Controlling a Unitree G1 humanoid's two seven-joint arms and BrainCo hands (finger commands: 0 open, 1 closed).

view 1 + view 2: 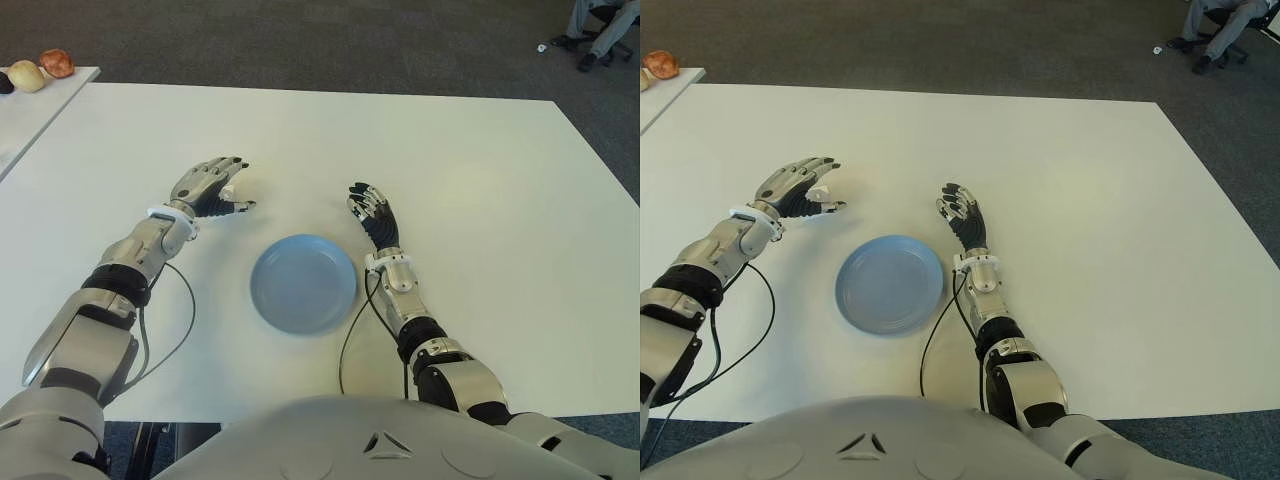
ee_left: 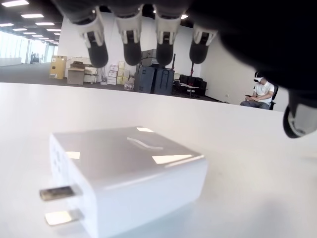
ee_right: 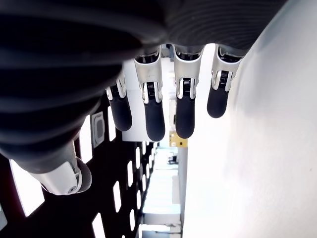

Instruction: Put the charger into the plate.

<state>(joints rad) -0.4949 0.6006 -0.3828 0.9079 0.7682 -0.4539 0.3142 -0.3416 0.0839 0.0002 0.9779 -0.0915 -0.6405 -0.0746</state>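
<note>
A white charger (image 2: 129, 171) with two metal prongs lies flat on the white table (image 1: 470, 190), to the left of the blue plate (image 1: 303, 283). My left hand (image 1: 222, 180) hovers right over the charger (image 1: 231, 191). Its fingers (image 2: 131, 42) are spread above the charger and the thumb stands off to one side; none of them touches it. The plate holds nothing. My right hand (image 1: 370, 208) shows just right of the plate, fingers relaxed and open, holding nothing.
A second table (image 1: 30, 115) at the far left carries round fruit-like items (image 1: 57, 63). A seated person (image 1: 600, 30) is on the carpet at the far right. Black cables (image 1: 180, 330) trail from both wrists across the table's near part.
</note>
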